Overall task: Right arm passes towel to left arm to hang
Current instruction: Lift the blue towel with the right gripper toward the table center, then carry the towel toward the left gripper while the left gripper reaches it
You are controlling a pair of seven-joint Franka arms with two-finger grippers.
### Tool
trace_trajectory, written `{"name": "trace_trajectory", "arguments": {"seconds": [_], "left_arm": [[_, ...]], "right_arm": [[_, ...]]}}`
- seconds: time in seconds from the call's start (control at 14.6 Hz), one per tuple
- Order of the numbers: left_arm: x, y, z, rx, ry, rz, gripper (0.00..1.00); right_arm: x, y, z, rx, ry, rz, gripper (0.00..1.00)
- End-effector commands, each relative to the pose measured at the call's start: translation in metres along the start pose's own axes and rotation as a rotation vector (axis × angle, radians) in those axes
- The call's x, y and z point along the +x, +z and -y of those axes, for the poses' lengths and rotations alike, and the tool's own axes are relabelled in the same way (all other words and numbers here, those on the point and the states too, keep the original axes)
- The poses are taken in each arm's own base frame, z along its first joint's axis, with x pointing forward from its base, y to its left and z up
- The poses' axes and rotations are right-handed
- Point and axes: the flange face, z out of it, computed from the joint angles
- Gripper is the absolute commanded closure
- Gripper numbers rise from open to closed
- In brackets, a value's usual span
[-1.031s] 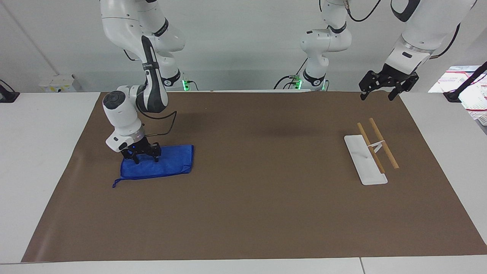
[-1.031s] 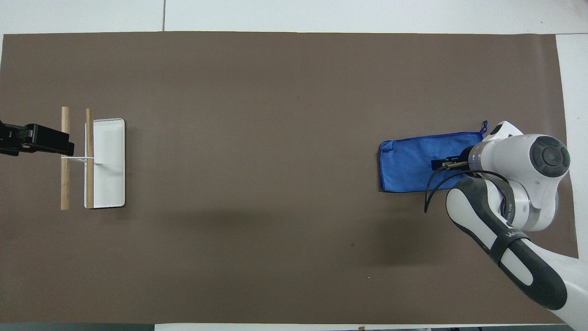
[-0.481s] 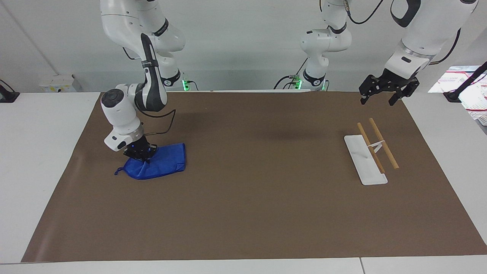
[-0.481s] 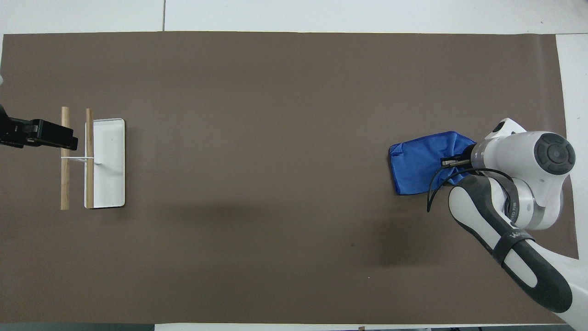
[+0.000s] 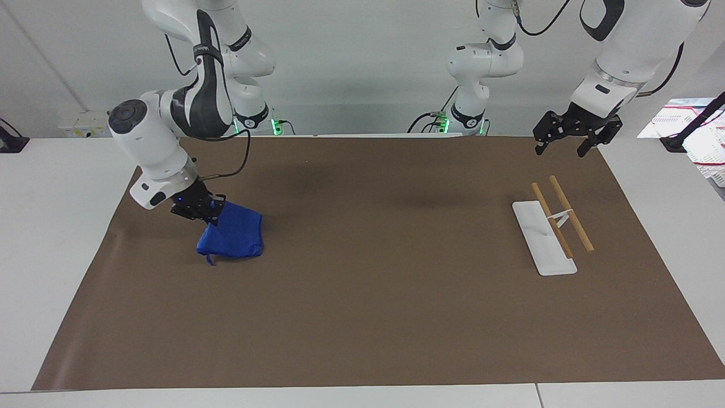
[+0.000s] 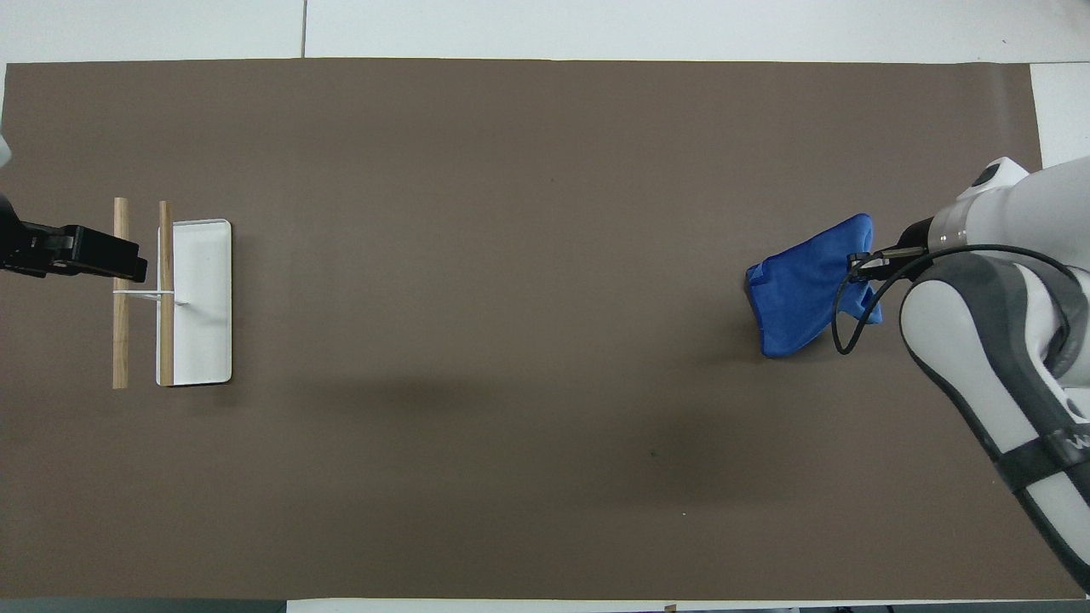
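Observation:
The blue towel [image 5: 235, 238] hangs bunched from my right gripper [image 5: 207, 212], which is shut on its upper edge over the right arm's end of the brown mat. Its lower end looks to rest on the mat, and its small loop dangles at the bottom. In the overhead view the towel [image 6: 800, 289] spreads out from the right gripper [image 6: 860, 255]. My left gripper [image 5: 566, 146] is open and empty, held in the air over the mat's edge by the rack. It also shows in the overhead view [image 6: 128, 266].
A rack with a white base [image 5: 544, 238] and two wooden bars [image 5: 572, 212] stands toward the left arm's end; it also shows in the overhead view [image 6: 204, 298]. The brown mat [image 5: 368, 311] covers most of the white table.
My right gripper has shut on the towel, risen and drawn it up off the mat, so the flat towel is now bunched and hanging. The left gripper has barely moved.

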Motion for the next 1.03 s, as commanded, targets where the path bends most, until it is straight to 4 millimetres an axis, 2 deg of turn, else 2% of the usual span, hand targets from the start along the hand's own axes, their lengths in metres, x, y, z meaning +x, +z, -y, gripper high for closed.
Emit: {"name": "trace_trajectory", "arguments": {"seconds": [0.0, 0.07, 0.21, 0.48, 0.69, 0.76, 0.82, 0.96], "left_arm": [[-0.010, -0.002, 0.004, -0.011, -0.018, 0.006, 0.00], [-0.013, -0.002, 0.005, -0.045, -0.026, 0.025, 0.00], [-0.013, -0.002, 0.003, -0.082, -0.029, 0.026, 0.00], [-0.013, 0.008, -0.017, -0.155, -0.087, 0.054, 0.00], [-0.008, 0.029, -0.061, -0.227, -0.246, 0.078, 0.00], [-0.007, 0.043, -0.077, -0.248, -0.338, 0.090, 0.00], [-0.009, 0.049, -0.089, -0.299, -0.436, 0.083, 0.00], [-0.005, 0.063, -0.100, -0.379, -0.608, 0.095, 0.00]], "right_arm": [[0.014, -0.040, 0.035, 0.100, 0.077, -0.007, 1.00], [0.017, -0.051, 0.049, 0.145, 0.121, -0.015, 1.00], [0.021, -0.065, 0.090, 0.258, 0.206, -0.029, 1.00], [0.021, -0.063, 0.166, 0.360, 0.379, -0.083, 1.00], [0.006, -0.054, 0.241, 0.429, 0.538, -0.108, 1.00], [0.001, -0.048, 0.260, 0.458, 0.592, -0.112, 1.00], [0.000, -0.047, 0.273, 0.503, 0.658, -0.104, 1.00], [-0.010, -0.047, 0.311, 0.628, 0.801, -0.066, 1.00]]}}
